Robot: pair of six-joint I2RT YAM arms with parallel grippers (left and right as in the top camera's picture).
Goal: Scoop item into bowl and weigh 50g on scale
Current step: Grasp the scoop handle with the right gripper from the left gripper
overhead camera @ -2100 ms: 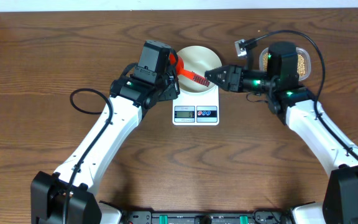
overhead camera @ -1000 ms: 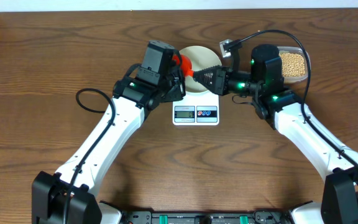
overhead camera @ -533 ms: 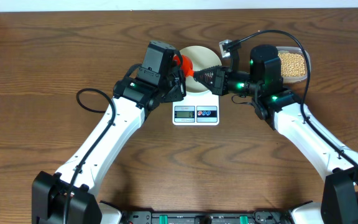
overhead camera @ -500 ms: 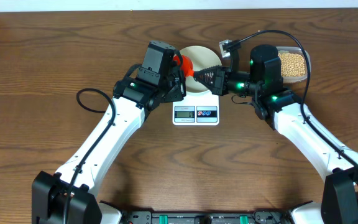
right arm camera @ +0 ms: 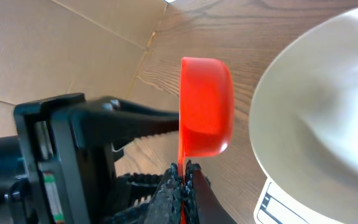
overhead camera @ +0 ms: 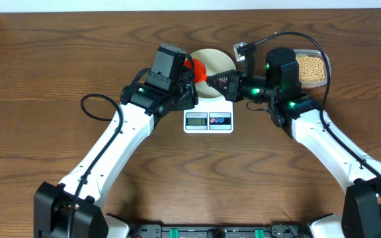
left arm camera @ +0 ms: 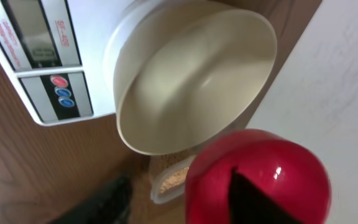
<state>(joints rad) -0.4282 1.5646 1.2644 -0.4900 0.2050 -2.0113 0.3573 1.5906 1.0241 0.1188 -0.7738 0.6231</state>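
Note:
The red scoop [overhead camera: 198, 70] hangs at the left rim of the empty white bowl [overhead camera: 213, 63], which stands on the white scale [overhead camera: 208, 120]. My right gripper [overhead camera: 215, 79] reaches in from the right. In the right wrist view it [right arm camera: 183, 174] is shut on the scoop's thin handle, with the red cup [right arm camera: 205, 106] beyond its tips. My left gripper [overhead camera: 189, 78] is at the scoop from the left; its black fingers [right arm camera: 135, 121] stand apart around the red cup. The left wrist view has the red cup [left arm camera: 257, 177] below the bowl [left arm camera: 191, 81]. Tan beans fill the clear container [overhead camera: 311, 68].
The clear container sits at the back right, behind my right arm. A black cable loop [overhead camera: 94, 106] lies on the wood left of my left arm. A cardboard wall [right arm camera: 55, 50] stands beyond the table's left side. The scale's display and buttons [left arm camera: 42, 68] face the front edge.
My right arm moved left from beside the container to the scoop's handle and shut on it. My left gripper's jaws have parted from the scoop. The bowl and scale have not moved.

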